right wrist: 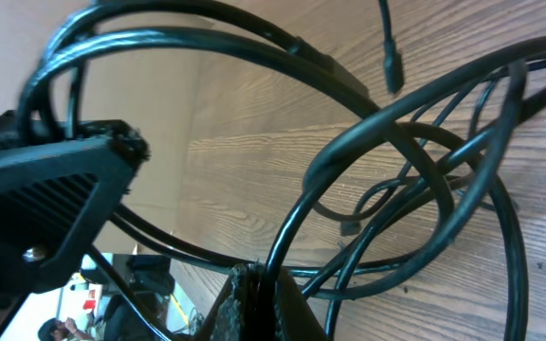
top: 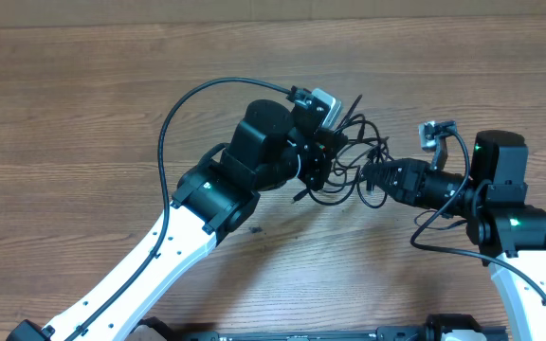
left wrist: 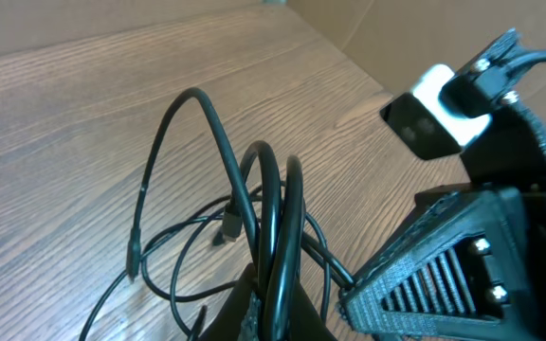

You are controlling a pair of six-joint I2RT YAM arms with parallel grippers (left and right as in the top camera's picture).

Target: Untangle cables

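cables (top: pixel 354 156) in loose loops, stretched sideways between left fingers (left wrist: pixel 240 317) and right fingers (right wrist: pixel 245 303), both pinched on strands

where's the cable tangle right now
In the overhead view the cables hang right of centre above the table, bunched between the left gripper and the right gripper, both shut on strands.

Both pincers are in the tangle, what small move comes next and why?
Probably open the right pincer to let go of its strands. Both look shut on strands of the cables, close together, so opening one should show which loops slide free.
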